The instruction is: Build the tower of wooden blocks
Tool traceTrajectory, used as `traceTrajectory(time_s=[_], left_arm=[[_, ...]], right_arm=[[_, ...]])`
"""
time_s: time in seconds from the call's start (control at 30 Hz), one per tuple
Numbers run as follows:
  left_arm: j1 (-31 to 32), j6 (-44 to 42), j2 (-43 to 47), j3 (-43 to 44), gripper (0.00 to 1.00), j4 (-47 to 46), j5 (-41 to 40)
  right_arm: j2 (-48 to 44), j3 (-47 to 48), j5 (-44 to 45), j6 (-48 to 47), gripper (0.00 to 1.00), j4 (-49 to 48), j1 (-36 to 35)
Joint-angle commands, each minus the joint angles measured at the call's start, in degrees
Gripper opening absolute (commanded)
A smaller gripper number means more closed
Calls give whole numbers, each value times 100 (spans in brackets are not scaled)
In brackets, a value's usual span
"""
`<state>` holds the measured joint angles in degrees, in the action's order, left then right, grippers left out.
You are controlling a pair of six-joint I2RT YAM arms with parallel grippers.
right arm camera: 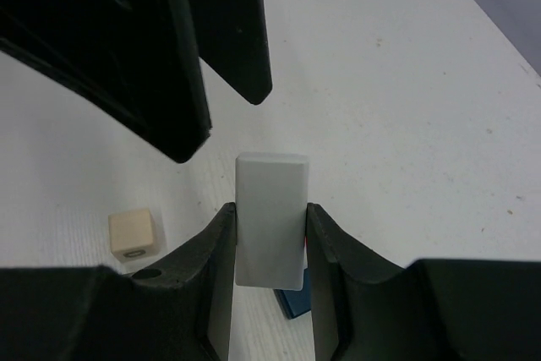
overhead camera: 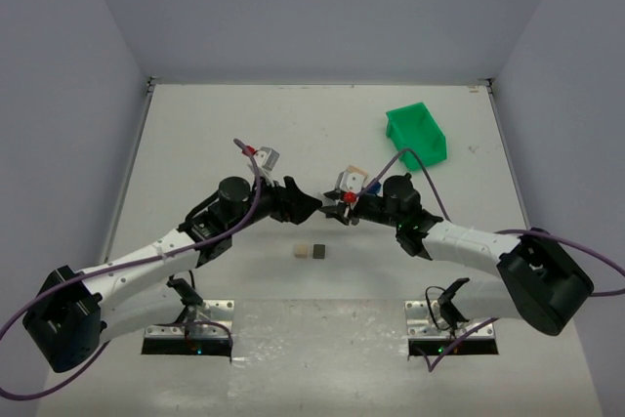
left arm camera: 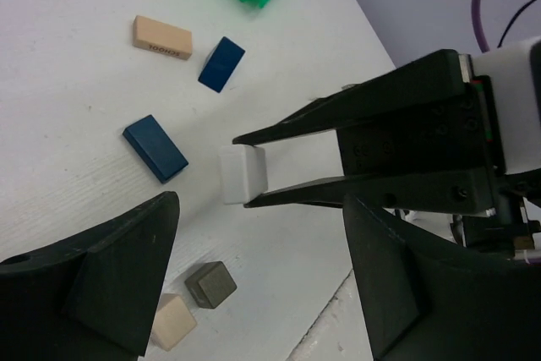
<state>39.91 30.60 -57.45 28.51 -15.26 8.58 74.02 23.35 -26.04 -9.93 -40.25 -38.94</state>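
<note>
Right hand (right arm camera: pixel 270 209) is closed on a pale white block (left arm camera: pixel 239 173), one finger pressing on each long side, and the end of the block sticks out past the fingertips. Left hand (overhead camera: pixel 311 204) is open wide and holds nothing; its two fingers stand on either side of the tip of the right hand without touching the block.

The left arm reaches from its base at the near left up and to the right. The right arm reaches from the near right up and to the left. The two hands meet tip to tip over the middle of the surface (overhead camera: pixel 215 134).

On the surface just in front of the hands lie a tan cube (overhead camera: pixel 301 253) and a dark grey cube (overhead camera: pixel 318 252), side by side and not stacked. Farther back lie a dark blue block (left arm camera: pixel 155 148), a second dark blue block (left arm camera: pixel 221 63) and a tan plank (left arm camera: pixel 162 37), each apart from the others. The green bin (overhead camera: pixel 416 134) stands at the far right.
</note>
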Motion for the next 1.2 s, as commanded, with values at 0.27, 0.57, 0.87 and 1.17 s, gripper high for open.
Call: traceTrajectory(time_s=[0.27, 0.57, 0.87, 1.17], left_arm=[[48, 335, -309, 257, 53, -443, -16], [100, 429, -506, 322, 8, -500, 21], [311, 371, -414, 483, 0, 72, -498], [735, 407, -374, 1174, 0, 2009, -1984]], right_arm=[[-524, -201, -602, 85, 8, -729, -19], [-446, -191, -421, 88, 9, -727, -26], [-403, -151, 167, 376, 65, -550, -26], [-942, 205, 512, 842, 99, 1707, -20]])
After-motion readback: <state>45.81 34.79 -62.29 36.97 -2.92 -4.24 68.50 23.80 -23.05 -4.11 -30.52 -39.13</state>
